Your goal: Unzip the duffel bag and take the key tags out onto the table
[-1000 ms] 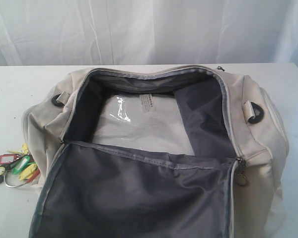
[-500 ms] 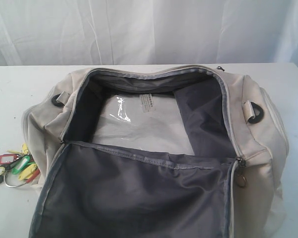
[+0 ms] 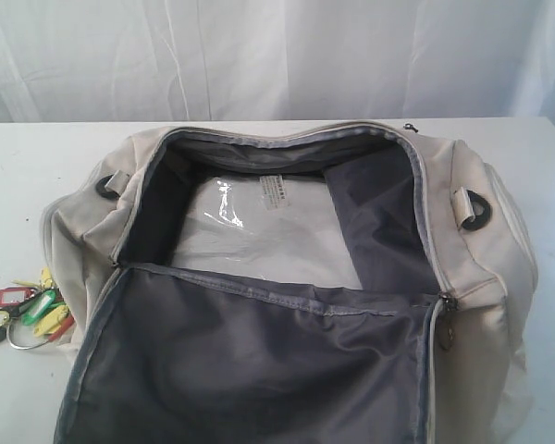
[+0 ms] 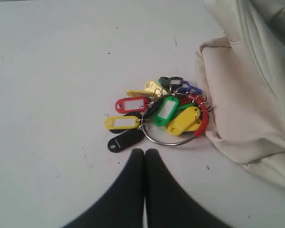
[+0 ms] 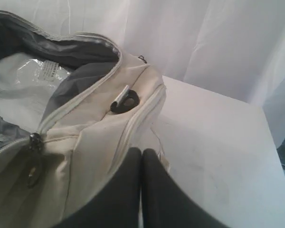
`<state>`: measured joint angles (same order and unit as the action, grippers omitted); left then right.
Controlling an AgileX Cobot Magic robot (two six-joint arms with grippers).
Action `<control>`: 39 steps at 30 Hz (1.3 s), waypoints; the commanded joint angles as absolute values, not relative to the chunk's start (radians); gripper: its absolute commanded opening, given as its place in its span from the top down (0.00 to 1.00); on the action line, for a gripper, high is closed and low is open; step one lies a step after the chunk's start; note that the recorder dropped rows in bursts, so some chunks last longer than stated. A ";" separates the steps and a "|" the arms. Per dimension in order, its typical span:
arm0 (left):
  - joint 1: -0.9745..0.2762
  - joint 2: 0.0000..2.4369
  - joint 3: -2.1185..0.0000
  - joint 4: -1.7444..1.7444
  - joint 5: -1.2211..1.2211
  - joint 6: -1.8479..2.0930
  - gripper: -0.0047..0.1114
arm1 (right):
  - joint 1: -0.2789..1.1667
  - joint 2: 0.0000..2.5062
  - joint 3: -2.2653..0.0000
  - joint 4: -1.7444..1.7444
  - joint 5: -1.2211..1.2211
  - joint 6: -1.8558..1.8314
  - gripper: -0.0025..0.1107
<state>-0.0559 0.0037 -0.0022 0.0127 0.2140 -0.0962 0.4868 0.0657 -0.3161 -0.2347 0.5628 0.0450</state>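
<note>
1. Cream duffel bag [image 3: 499, 277] lies unzipped.
2. Key tags [image 3: 32, 310] rest on the table [image 3: 37, 166] beside its left end.
3. Left gripper [image 4: 144, 154] and right gripper [image 5: 141, 154] are pressed together, empty; task looks done, so the next move is only to retreat.

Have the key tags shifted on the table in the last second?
No. In the exterior view the key tags lie where they did on the table, beside the same end of the bag.
</note>
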 commanded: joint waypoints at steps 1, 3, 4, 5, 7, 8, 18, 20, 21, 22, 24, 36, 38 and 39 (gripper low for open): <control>-0.057 0.000 0.000 0.009 0.208 -0.104 0.96 | 0.365 0.020 -0.235 -0.236 0.512 0.050 0.98; -0.057 0.000 0.000 0.009 0.208 -0.104 0.96 | 0.323 0.008 -0.200 -0.236 0.514 0.050 0.98; -0.057 0.000 0.000 0.009 0.208 -0.104 0.96 | 0.307 0.002 -0.181 -0.236 0.502 0.050 0.98; -0.054 0.000 0.000 0.009 0.208 -0.104 0.96 | 0.293 0.000 -0.163 -0.236 0.481 0.050 0.98; -0.049 0.000 0.000 0.009 0.208 -0.104 0.96 | 0.265 0.000 -0.116 -0.236 0.447 0.050 0.98; -0.047 0.000 0.000 0.009 0.208 -0.104 0.96 | 0.255 0.000 -0.098 -0.236 0.440 0.050 0.98; -0.045 0.000 0.000 0.009 0.204 -0.104 0.96 | 0.229 0.000 0.000 -0.240 0.266 0.050 0.98; -0.045 0.000 0.000 0.009 0.204 -0.104 0.96 | 0.229 0.000 0.000 -0.240 0.261 0.050 0.98; -0.045 0.000 0.000 0.009 0.204 -0.104 0.96 | 0.229 0.000 0.000 -0.240 0.261 0.050 0.98; -0.045 0.000 0.000 0.009 0.204 -0.104 0.96 | 0.229 0.000 0.000 -0.240 0.264 0.050 0.98; -0.045 0.000 0.000 0.009 0.204 -0.104 0.96 | 0.229 0.000 0.000 -0.240 0.265 0.050 0.98; -0.045 0.000 0.000 0.009 0.204 -0.104 0.96 | 0.229 0.000 0.000 -0.137 0.267 0.050 0.98; -0.045 0.000 0.000 0.009 0.204 -0.104 0.96 | 0.229 0.000 0.000 -0.042 0.267 0.050 0.98; -0.045 0.000 0.000 0.009 0.204 -0.104 0.96 | 0.229 0.000 0.000 0.007 0.267 0.050 0.98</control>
<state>-0.0460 0.0037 -0.0022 0.0127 0.2066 -0.0962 0.2376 0.0053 -0.0035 -0.1099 0.2779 0.0489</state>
